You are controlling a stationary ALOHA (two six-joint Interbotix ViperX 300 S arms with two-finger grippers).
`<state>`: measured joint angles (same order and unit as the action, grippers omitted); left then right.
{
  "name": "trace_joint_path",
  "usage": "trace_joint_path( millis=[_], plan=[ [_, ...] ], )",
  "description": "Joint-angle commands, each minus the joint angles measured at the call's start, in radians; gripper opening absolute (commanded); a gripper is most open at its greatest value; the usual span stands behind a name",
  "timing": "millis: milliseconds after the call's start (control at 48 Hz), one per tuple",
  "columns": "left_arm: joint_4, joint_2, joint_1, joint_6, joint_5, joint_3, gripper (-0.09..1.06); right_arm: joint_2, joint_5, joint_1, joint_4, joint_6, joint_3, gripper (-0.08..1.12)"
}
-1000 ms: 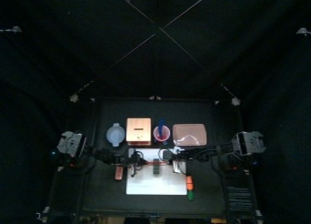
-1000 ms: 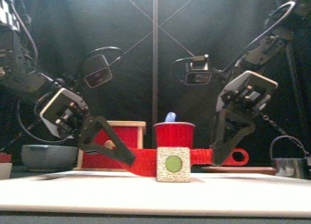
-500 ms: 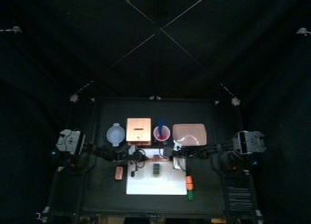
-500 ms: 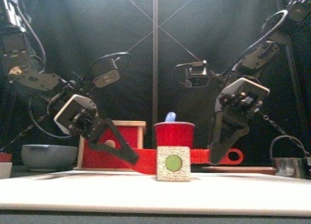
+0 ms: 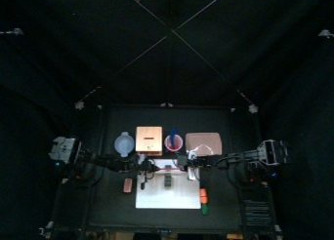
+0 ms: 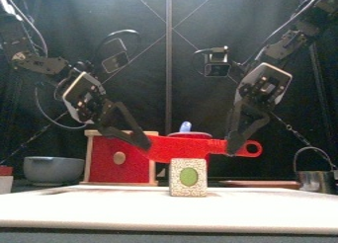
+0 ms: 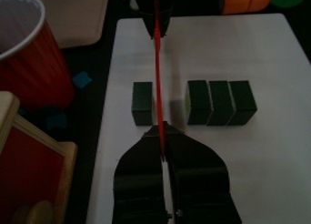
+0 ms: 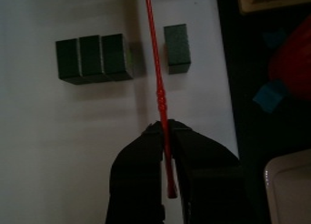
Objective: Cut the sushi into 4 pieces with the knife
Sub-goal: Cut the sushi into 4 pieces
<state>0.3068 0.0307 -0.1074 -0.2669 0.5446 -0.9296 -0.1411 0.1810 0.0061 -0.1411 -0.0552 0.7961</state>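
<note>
Now left gripper (image 7: 161, 132) and right gripper (image 8: 162, 127) pinch the red toy knife (image 6: 199, 146) above dark green sushi blocks (image 7: 219, 102), 1 apart.

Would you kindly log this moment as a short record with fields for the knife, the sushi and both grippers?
Tool: red toy knife, level just above the roll, over the gap
Left gripper: shut on the red toy knife
Right gripper: shut on the red toy knife
Sushi: dark green toy sushi roll on the white cutting board
Pieces: single block apart; three joined blocks
Cuts left: probably two
</note>
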Motion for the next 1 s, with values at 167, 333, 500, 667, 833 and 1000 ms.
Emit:
trace_joint_path(
  millis=[167,333,500,667,833,1000],
  plan=[
    [0.006,-0.021,-0.06,0.0,0.005,0.023,0.18,-0.055,-0.011,0.055,-0.049,0.005,-0.02,0.06],
    [0.037,-0.018,-0.08,0.0,-0.012,0.02,0.18,-0.052,-0.011,0.066,-0.058,0.008,-0.017,0.06],
    [0.057,-0.006,-0.08,0.0,-0.031,0.018,0.18,-0.046,-0.005,0.06,-0.057,0.008,-0.012,0.06],
    [0.057,0.021,-0.078,0.0,-0.031,0.026,0.18,-0.034,0.002,0.06,-0.055,0.008,-0.012,0.06],
    [0.057,0.051,-0.078,0.0,-0.032,0.038,0.18,-0.017,0.002,0.06,-0.058,0.008,-0.012,0.06],
    [0.057,0.074,-0.074,0.0,-0.032,0.04,0.18,0.014,0.002,0.06,-0.058,0.008,-0.012,0.06]
  ],
)
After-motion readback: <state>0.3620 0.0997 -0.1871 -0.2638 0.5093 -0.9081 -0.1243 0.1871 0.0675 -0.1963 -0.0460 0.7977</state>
